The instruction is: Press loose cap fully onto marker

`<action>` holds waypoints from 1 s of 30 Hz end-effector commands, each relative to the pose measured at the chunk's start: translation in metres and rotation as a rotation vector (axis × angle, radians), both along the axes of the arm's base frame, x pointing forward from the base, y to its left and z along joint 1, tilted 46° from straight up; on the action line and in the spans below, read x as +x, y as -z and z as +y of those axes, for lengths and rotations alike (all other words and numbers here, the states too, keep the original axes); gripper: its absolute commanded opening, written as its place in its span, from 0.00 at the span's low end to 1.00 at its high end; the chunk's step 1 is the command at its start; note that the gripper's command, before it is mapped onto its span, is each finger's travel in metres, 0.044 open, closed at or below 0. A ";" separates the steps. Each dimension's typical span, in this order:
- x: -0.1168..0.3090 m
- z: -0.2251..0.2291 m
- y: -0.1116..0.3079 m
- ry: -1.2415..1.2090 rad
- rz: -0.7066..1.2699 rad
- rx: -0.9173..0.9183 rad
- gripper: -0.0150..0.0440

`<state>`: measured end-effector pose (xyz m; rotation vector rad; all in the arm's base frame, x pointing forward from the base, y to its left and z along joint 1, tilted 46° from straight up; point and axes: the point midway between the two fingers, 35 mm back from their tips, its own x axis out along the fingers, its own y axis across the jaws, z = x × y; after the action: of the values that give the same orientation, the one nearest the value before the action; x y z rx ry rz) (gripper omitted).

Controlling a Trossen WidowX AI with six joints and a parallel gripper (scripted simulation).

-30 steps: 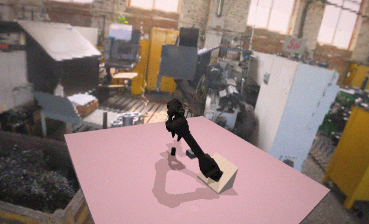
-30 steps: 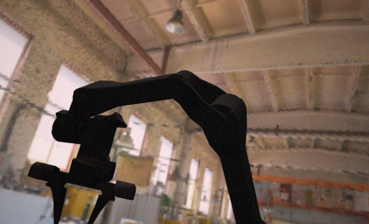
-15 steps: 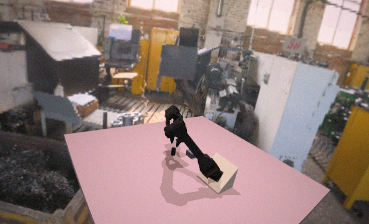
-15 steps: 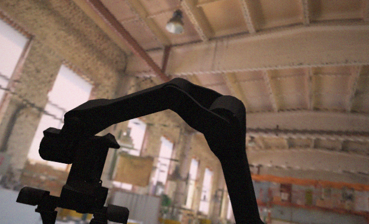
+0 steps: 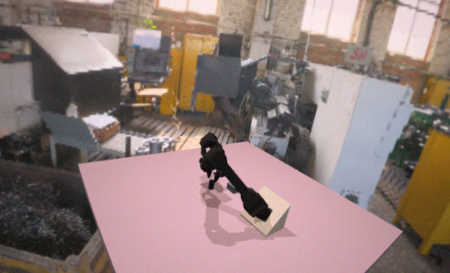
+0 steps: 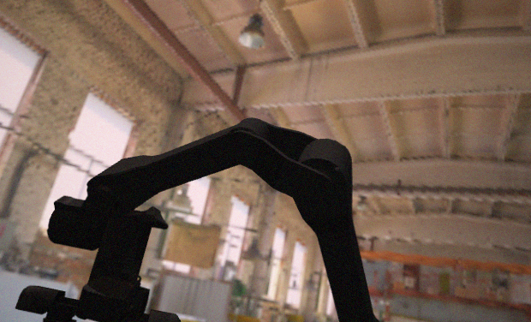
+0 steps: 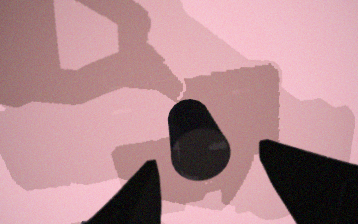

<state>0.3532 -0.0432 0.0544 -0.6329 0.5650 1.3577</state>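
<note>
The cap (image 5: pixel 210 184) (image 7: pixel 200 152) is a small black cylinder standing upright on the pink table. My gripper (image 5: pixel 213 178) (image 7: pixel 209 158) is open. It points down just above the cap, and in the wrist view the cap shows between the two fingertips, nearer the left one, with space on both sides. The dark holder block (image 5: pixel 231 187) stands on the table a little to the right of the cap in the top view, partly behind the arm. The marker cannot be made out. In the exterior view the fingertips are below the frame.
The pink table (image 5: pixel 157 218) carries a beige wedge-shaped block (image 5: pixel 279 208) under the arm's base. The arm reaches from there over the holder block. Shadows of the arm fall around the cap.
</note>
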 end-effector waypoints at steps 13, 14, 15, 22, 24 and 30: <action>0.001 0.021 0.019 0.000 0.008 0.009 0.67; 0.001 0.023 0.020 0.000 0.007 0.009 0.67; 0.001 0.024 0.021 0.000 0.007 0.009 0.67; 0.001 0.028 0.025 0.000 0.007 0.010 0.63; 0.001 0.028 0.025 0.000 0.007 0.010 0.54; 0.001 0.028 0.025 0.000 0.007 0.010 0.47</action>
<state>0.3555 -0.0162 0.0305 -0.6293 0.5624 1.3620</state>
